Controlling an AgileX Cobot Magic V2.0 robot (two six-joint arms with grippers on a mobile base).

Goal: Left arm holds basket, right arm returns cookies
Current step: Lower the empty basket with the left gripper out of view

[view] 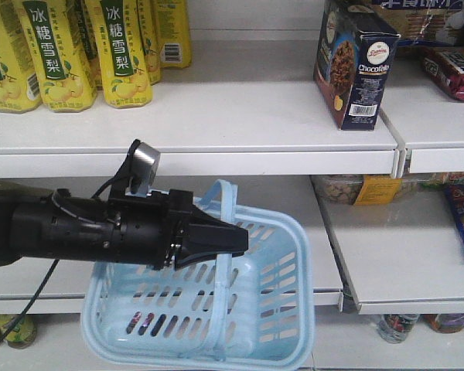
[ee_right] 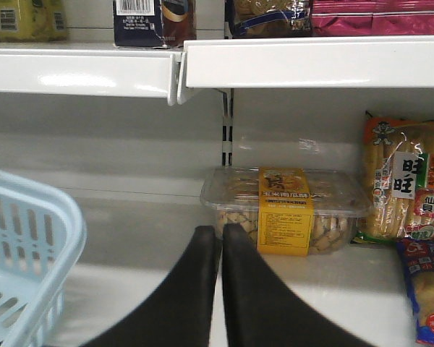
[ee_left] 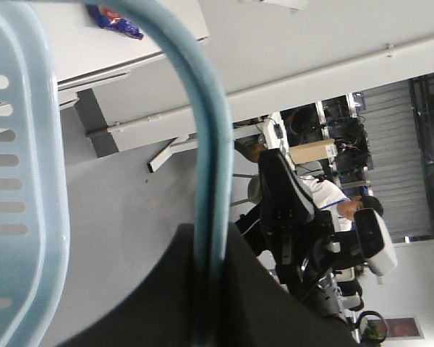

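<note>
Cookies (view: 354, 68) stand upright on the upper shelf (view: 216, 124), apparently already returned, so the right gripper (ee_right: 220, 249) is pinched together and empty while the left gripper (view: 236, 242) clamps the blue basket's handle (view: 224, 232) to carry it.

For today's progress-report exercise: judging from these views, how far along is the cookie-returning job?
Done, it seems: the cookies stand upright on the upper shelf, free of any gripper. In hand: the left gripper is shut on the basket handle, holding it in front of the shelves. The right gripper is shut and empty, facing the lower shelf. Nothing obvious remains.
</note>
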